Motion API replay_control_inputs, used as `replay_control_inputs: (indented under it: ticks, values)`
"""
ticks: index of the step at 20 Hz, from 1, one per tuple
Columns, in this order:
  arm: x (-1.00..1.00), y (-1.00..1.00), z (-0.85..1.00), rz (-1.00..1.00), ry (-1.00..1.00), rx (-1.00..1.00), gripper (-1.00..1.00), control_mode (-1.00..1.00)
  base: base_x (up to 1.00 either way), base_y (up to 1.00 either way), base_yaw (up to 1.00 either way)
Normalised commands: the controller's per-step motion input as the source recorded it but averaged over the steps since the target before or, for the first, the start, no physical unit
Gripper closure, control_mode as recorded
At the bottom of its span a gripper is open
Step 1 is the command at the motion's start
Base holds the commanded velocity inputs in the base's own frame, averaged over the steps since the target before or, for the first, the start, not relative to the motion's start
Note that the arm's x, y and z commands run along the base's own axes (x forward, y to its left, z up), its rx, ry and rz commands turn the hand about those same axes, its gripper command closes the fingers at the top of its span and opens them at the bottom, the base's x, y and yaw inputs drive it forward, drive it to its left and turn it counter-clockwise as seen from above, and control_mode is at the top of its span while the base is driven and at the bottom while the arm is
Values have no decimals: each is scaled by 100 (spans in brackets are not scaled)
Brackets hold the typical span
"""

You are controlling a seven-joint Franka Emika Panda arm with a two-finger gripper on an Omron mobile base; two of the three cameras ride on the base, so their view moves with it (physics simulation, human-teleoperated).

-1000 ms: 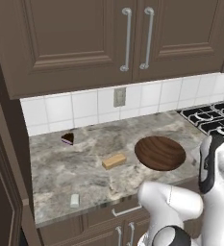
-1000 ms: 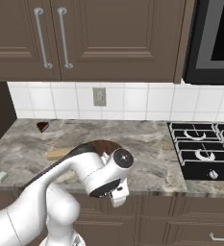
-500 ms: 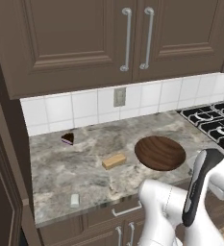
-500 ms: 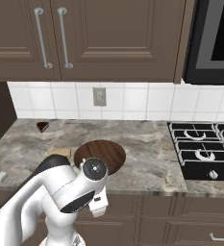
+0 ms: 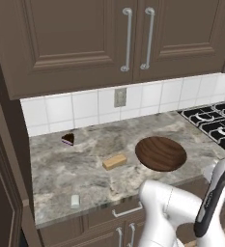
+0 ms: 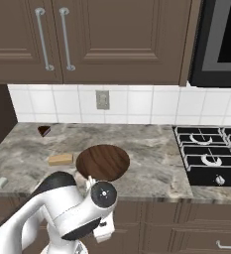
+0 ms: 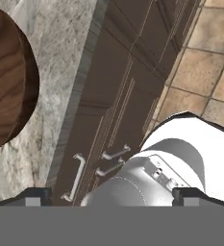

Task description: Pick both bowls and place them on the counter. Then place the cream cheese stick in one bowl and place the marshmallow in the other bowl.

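I see the dark brown wood-grained bowl (image 5: 161, 153) on the grey-beige marbled counter (image 5: 56, 169); tan-yellow block (image 5: 114, 161) just beside it; gripper (image 7: 111, 197) spread wide, apparently empty.

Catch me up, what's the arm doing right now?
Nothing is held. The fingers are spread wide and empty, hanging off the counter edge by the lower cabinet doors. The brown bowl sits on the counter, with the cream cheese stick beside it and the marshmallow near the front edge, both outside any bowl.
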Motion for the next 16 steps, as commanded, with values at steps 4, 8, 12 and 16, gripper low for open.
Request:
replay_control_inputs:
  ticks: [4,8,12,16]
  values:
    - [-100,-2,-26,-7,-8,0,-100,-100,0,0,0]
    - [-89,3,-29,-4,-4,0,-100,-100,0,0,0]
    - [8,29,-14,0,3,0,-100,-100,0,0,0]
    - [48,22,0,0,8,0,-100,-100,0,0,0]
